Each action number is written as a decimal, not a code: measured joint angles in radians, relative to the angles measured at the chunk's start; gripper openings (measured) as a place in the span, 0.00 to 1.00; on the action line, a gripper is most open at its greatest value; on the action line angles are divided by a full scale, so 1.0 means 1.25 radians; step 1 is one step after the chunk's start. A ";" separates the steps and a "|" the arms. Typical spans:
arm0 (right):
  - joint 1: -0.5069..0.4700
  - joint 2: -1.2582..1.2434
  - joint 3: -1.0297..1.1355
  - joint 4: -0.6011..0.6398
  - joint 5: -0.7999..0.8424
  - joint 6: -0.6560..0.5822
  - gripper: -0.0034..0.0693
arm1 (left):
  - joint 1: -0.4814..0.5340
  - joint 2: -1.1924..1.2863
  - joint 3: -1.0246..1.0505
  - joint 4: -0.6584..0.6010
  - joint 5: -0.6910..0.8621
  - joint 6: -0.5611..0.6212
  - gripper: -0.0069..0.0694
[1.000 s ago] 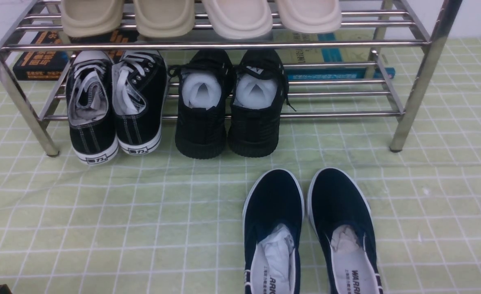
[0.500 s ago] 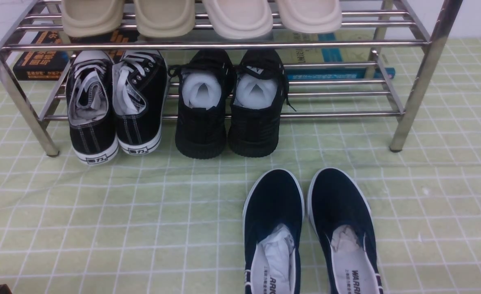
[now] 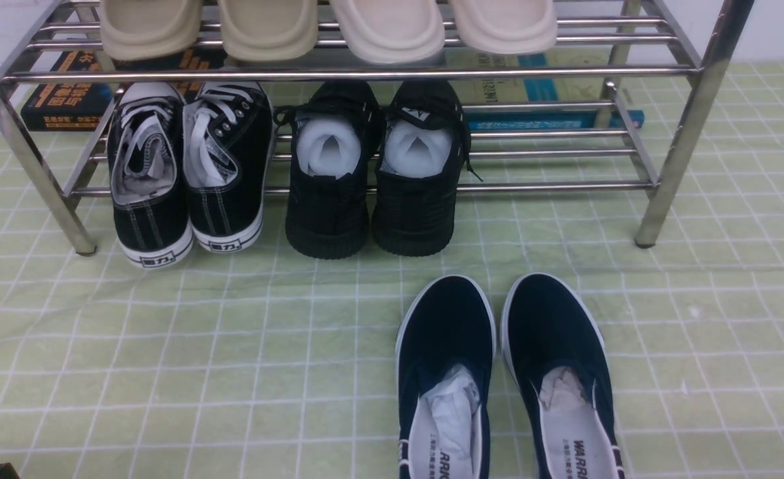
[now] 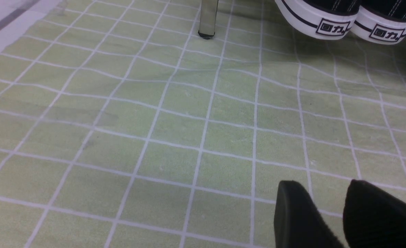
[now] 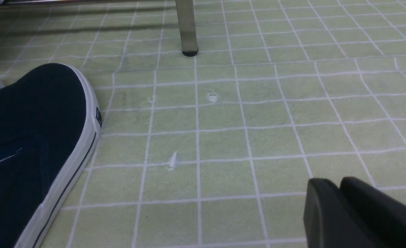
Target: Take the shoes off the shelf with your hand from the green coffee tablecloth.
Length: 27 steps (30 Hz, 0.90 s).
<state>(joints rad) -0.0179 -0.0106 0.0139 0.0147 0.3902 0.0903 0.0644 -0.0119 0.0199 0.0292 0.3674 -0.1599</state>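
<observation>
- The left gripper (image 4: pixel 330 193) hovers over the green coffee tablecloth (image 3: pixel 165 359), its jaws apart with nothing between them, short of the shelf (image 3: pixel 671 153) leg.
- Black lace-up sneakers (image 3: pixel 185 173) and all-black shoes (image 3: pixel 375 173) sit on the shelf's lower tier.
- The navy shoes (image 3: pixel 505 372) rest on the cloth in front of the shelf.
- The right gripper (image 5: pixel 340 193) hangs beside the shoes, its jaws nearly together and empty.

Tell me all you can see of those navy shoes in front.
The navy shoes are a pair of canvas slip-ons with white rubber soles, pale lining printed with dark lettering, and crumpled paper stuffed inside. They lie flat side by side on the green cloth, toes toward the rack, clear of it. Nothing grips them; their heels are cut off.
</observation>
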 joint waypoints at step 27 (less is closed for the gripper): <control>0.000 0.000 0.000 0.000 0.000 0.000 0.21 | 0.000 0.000 0.000 0.000 0.000 0.000 0.41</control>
<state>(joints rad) -0.0179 -0.0106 0.0139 0.0147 0.3902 0.0903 0.0644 -0.0119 0.0199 0.0292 0.3674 -0.1599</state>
